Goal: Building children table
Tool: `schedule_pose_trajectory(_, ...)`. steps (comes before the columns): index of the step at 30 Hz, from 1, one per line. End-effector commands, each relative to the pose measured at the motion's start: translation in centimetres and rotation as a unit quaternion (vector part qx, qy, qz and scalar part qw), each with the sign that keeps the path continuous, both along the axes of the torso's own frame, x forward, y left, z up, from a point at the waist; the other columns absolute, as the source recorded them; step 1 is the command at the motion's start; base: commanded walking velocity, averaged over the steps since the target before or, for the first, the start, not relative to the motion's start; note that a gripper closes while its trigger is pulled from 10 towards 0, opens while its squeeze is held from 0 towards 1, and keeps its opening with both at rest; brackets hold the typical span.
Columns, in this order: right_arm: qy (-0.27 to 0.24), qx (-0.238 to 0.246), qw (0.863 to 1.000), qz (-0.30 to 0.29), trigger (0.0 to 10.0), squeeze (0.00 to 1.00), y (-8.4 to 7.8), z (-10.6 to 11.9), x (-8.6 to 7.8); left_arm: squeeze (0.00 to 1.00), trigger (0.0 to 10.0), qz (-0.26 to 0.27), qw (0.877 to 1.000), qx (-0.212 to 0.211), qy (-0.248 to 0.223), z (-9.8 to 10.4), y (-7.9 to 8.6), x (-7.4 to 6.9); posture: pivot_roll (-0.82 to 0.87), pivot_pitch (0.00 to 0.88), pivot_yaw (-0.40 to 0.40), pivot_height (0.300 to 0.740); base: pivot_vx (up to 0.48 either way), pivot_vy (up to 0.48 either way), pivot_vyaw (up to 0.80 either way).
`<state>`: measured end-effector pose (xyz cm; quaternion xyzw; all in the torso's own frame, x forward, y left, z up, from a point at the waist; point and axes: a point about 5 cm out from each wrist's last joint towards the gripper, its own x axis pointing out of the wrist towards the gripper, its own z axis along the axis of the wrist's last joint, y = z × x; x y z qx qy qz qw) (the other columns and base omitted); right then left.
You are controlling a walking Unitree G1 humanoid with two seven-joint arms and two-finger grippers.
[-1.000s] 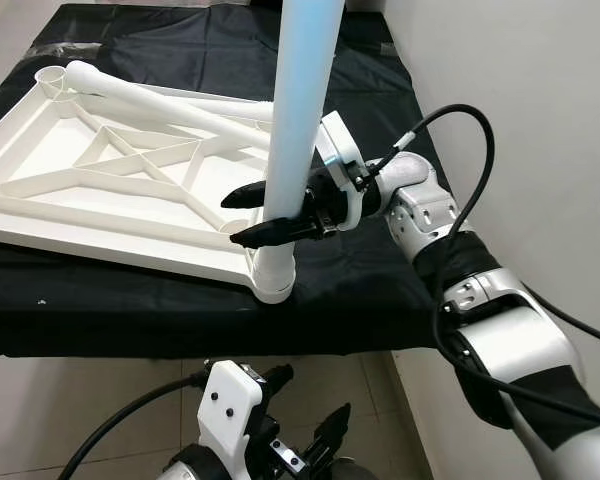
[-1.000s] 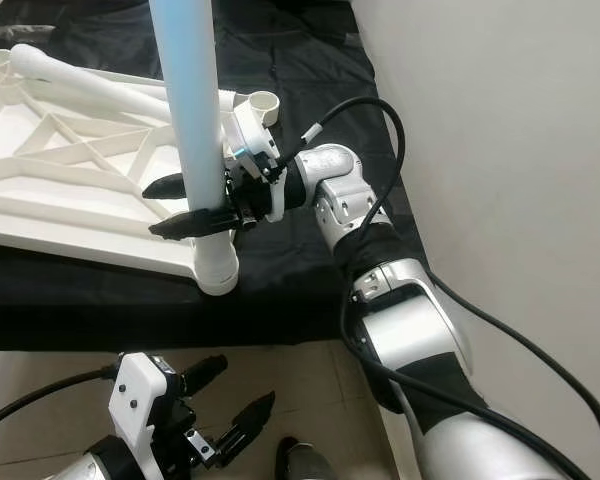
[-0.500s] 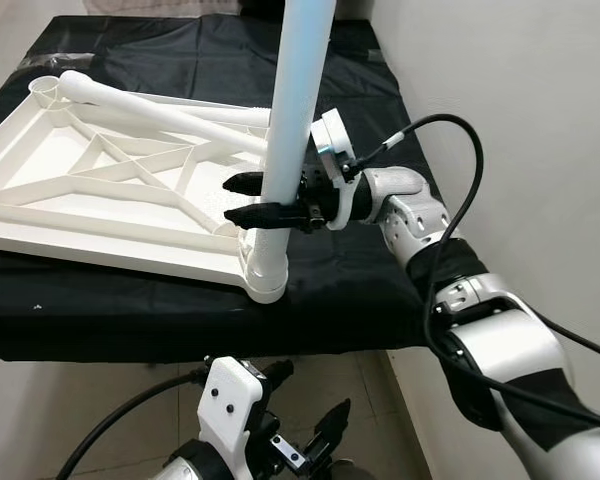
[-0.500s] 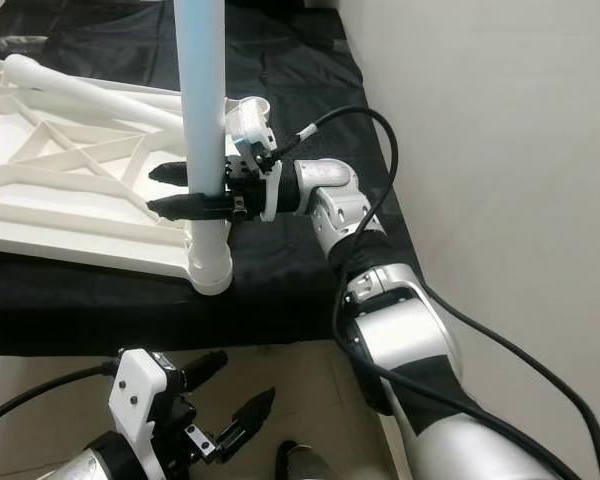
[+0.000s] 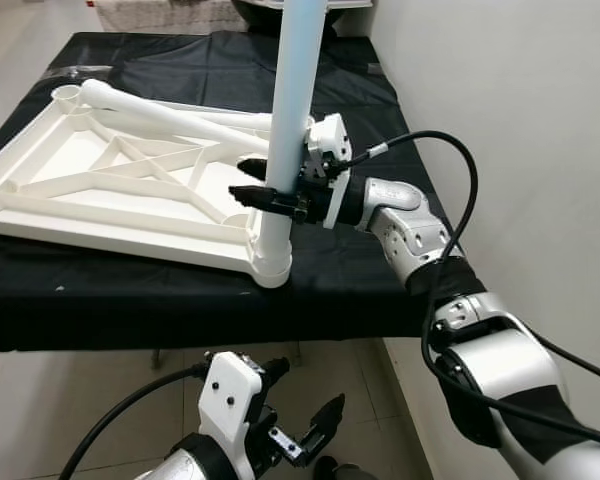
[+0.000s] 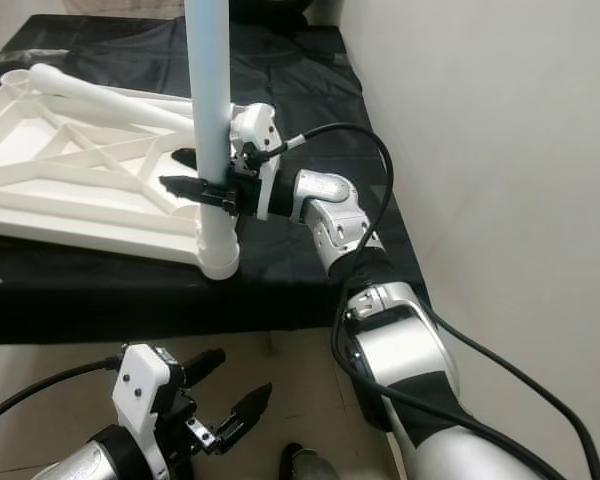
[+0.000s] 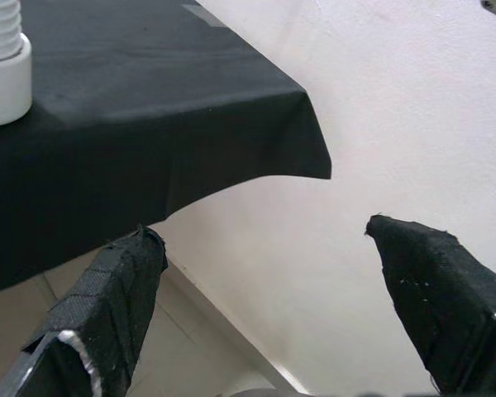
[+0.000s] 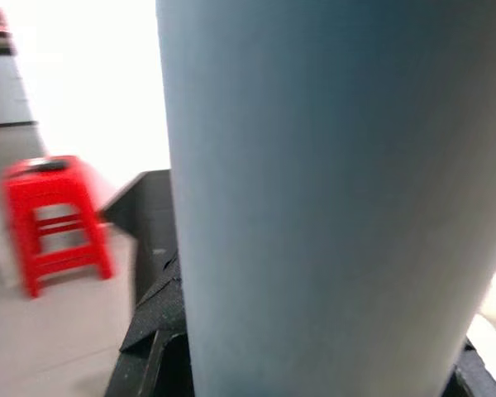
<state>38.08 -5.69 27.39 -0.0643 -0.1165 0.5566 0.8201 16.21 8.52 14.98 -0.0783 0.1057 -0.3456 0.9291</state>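
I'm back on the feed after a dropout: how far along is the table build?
One pale blue leg stands upright in the near corner socket of the upturned white tabletop. The right claw straddles it just above the socket. A white leg lies loose across the tabletop, and the far corner socket is open. The left claw is held open in front of the table edge.

We saw our right tool (image 5: 263, 183) closed around the upright pale blue leg (image 5: 293, 100), its black fingers (image 5: 250, 196) on either side of it just above the white corner socket (image 5: 271, 262). The leg stood in that socket at the near right corner of the upside-down white tabletop (image 5: 110, 190), which lay on the black-covered surface (image 5: 180, 290). Another white leg (image 5: 160, 113) lay across the tabletop. Our left tool (image 5: 305, 425) was in front of the surface's edge, fingers apart and empty.
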Motion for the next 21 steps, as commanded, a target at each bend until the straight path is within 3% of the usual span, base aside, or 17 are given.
schedule_pose_trajectory(1, 0.059, -0.032, 0.991, -0.114, 10.0, 0.00, -1.8, -3.0, 1.2, 0.00, 10.0, 0.002, 1.000, 0.002, 0.006, -0.4, 0.1, 0.0, 0.10, 0.263, -0.080, 0.740, 0.000, 0.000, 0.00)
schedule_pose_trajectory(2, 0.059, -0.032, 0.991, -0.114, 10.0, 0.00, -1.8, -3.0, 1.2, 0.00, 10.0, 0.002, 1.000, 0.002, 0.006, -0.4, 0.1, 0.0, 0.10, 0.263, -0.080, 0.740, 0.000, 0.000, 0.00)
schedule_pose_trajectory(4, 0.077, -0.017, 0.975, -0.207, 10.0, 0.00, -2.6, -3.0, 2.1, 0.00, 10.0, 0.003, 1.000, 0.003, 0.004, -0.4, 0.1, 0.2, 0.10, 0.259, -0.079, 0.740, 0.000, 0.000, 0.00)
schedule_pose_trajectory(5, 0.077, -0.017, 0.975, -0.207, 10.0, 0.00, -2.6, -3.0, 2.1, 0.00, 10.0, 0.003, 1.000, 0.003, 0.004, -0.4, 0.1, 0.2, 0.10, 0.259, -0.079, 0.740, 0.000, 0.000, 0.00)
schedule_pose_trajectory(6, 0.090, -0.003, 0.967, -0.240, 10.0, 0.00, -2.9, -2.9, 2.4, 0.00, 10.0, 0.004, 1.000, 0.003, 0.004, -0.4, 0.1, 0.3, 0.10, 0.259, -0.079, 0.740, 0.000, 0.000, 0.00)
schedule_pose_trajectory(10, 0.097, 0.012, 0.960, -0.263, 10.0, 0.00, -3.0, -2.8, 2.6, 0.00, 10.0, 0.004, 1.000, 0.003, 0.003, -0.4, 0.1, 0.3, 0.10, 0.256, -0.080, 0.740, 0.000, 0.000, 0.00)
schedule_pose_trajectory(15, 0.110, 0.065, 0.927, -0.353, 10.0, 0.00, -3.9, -2.8, 3.2, 0.00, 10.0, 0.008, 1.000, 0.003, 0.001, -0.4, 0.2, 0.4, 0.10, 0.254, -0.079, 0.740, 0.000, 0.000, 0.00)
schedule_pose_trajectory(16, 0.110, 0.065, 0.927, -0.353, 10.0, 0.00, -3.9, -2.8, 3.2, 0.00, 10.0, 0.008, 1.000, 0.003, 0.001, -0.4, 0.2, 0.4, 0.10, 0.254, -0.079, 0.740, 0.000, 0.000, 0.00)
schedule_pose_trajectory(19, 0.112, 0.081, 0.907, -0.397, 10.0, 0.00, -4.1, -3.1, 3.2, 0.00, 10.0, 0.010, 1.000, 0.003, 0.001, -0.5, 0.3, 0.5, 0.10, 0.255, -0.081, 0.740, 0.000, 0.000, 0.00)
schedule_pose_trajectory(21, 0.111, 0.083, 0.904, -0.405, 10.0, 0.00, -4.1, -3.1, 3.2, 0.00, 10.0, 0.010, 1.000, 0.004, 0.000, -0.5, 0.3, 0.5, 0.10, 0.255, -0.081, 0.740, 0.000, 0.000, 0.00)
